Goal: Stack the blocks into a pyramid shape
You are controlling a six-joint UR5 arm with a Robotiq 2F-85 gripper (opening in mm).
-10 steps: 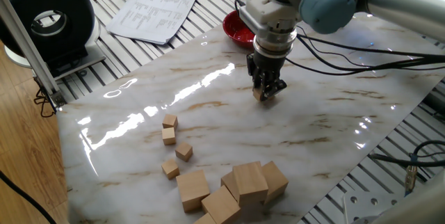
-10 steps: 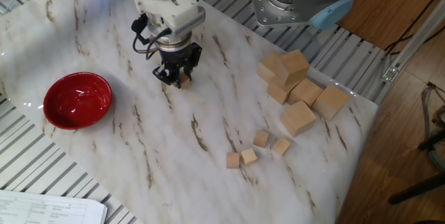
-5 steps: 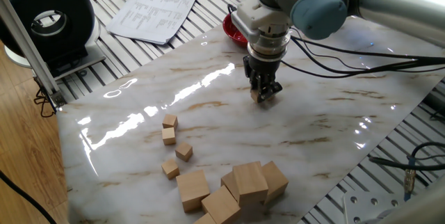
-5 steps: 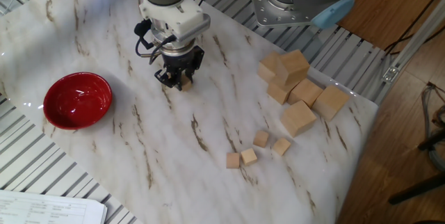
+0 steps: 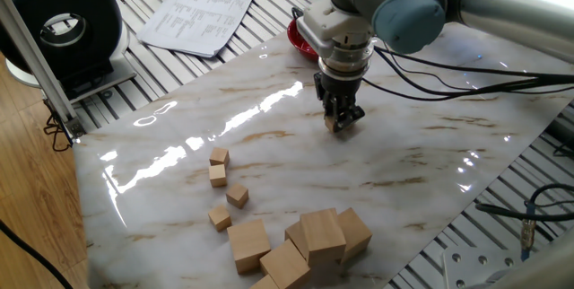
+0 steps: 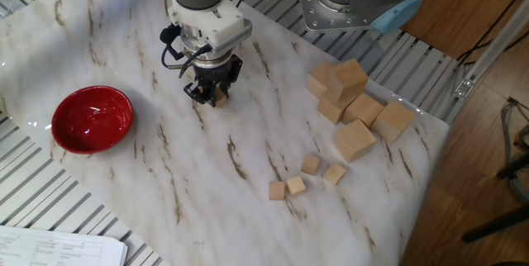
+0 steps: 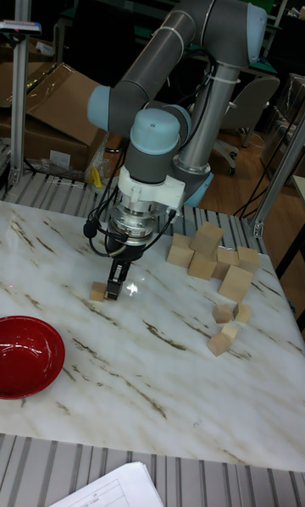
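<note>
My gripper hangs low over the marble table, near the red bowl. It is shut on a small tan block that shows between the fingertips, at or just above the surface. In the tall fixed view the same small block shows right at the fingers, on the bowl side. Several more small blocks lie loose in a cluster, well away from the gripper.
A red bowl sits near a table edge. A heap of larger wooden cubes lies by the small cluster. Papers and a black reel rest beyond the table. Cables trail behind the arm.
The gripper has held its place, staying low with the block at its tips. The loose blocks and the cubes have not moved.
</note>
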